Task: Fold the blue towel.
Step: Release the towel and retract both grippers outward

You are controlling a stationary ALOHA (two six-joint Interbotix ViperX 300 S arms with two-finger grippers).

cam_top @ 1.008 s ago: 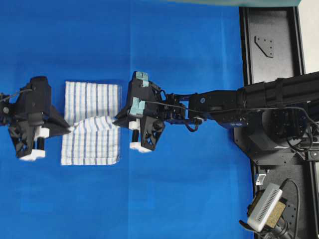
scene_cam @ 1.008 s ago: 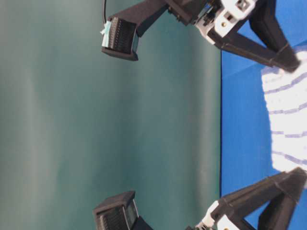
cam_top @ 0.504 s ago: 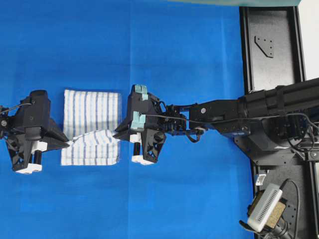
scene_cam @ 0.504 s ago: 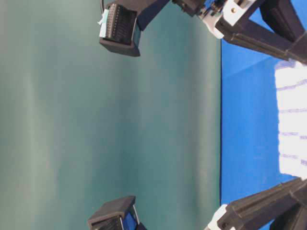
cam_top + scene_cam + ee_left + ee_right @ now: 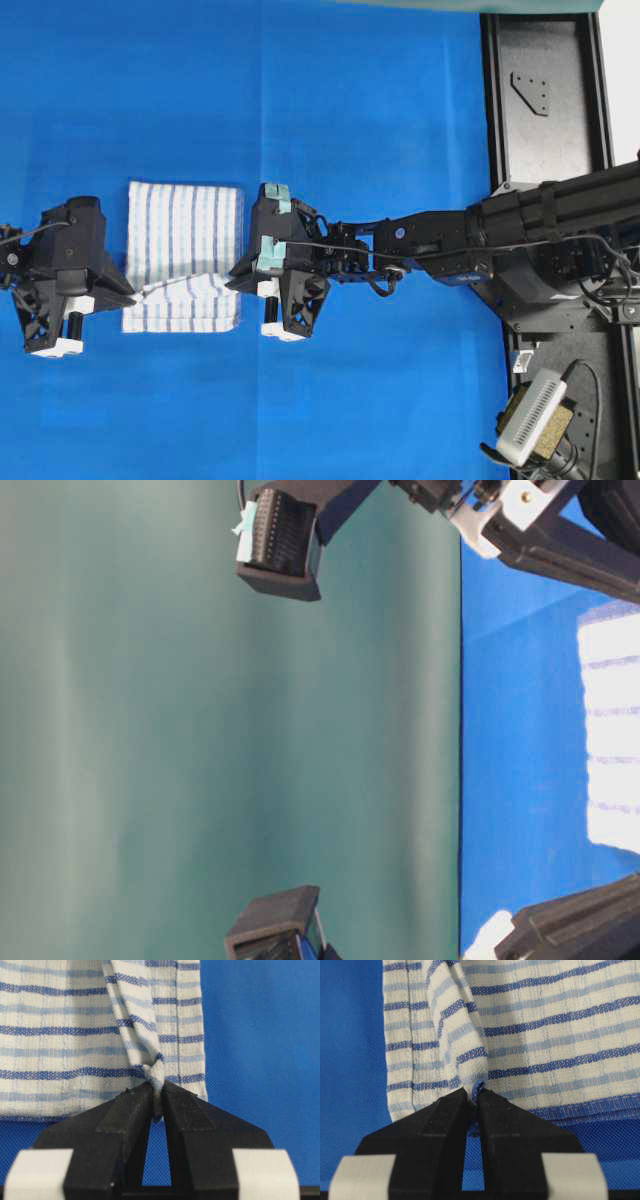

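1. Blue towel (image 5: pixel 185 250): rectangular woven cloth, white with dark and light blue stripes, lying left of centre on the plain blue tabletop (image 5: pixel 380 120)
2. Left gripper (image 5: pixel 157 1102): black wedge-shaped jaws pinching a bunched towel corner
3. Right gripper (image 5: pixel 472 1098): pinching the opposite corner likewise, cloth puckered into a ridge
4. Held edge lifted across the towel's lower part

The blue towel (image 5: pixel 183 255), white with dark- and light-blue stripes, lies mostly flat on the surface (image 5: pixel 350 120). Its far part is being folded over toward the near edge, both corners lifted and bunched, seemingly pinched at their tips.
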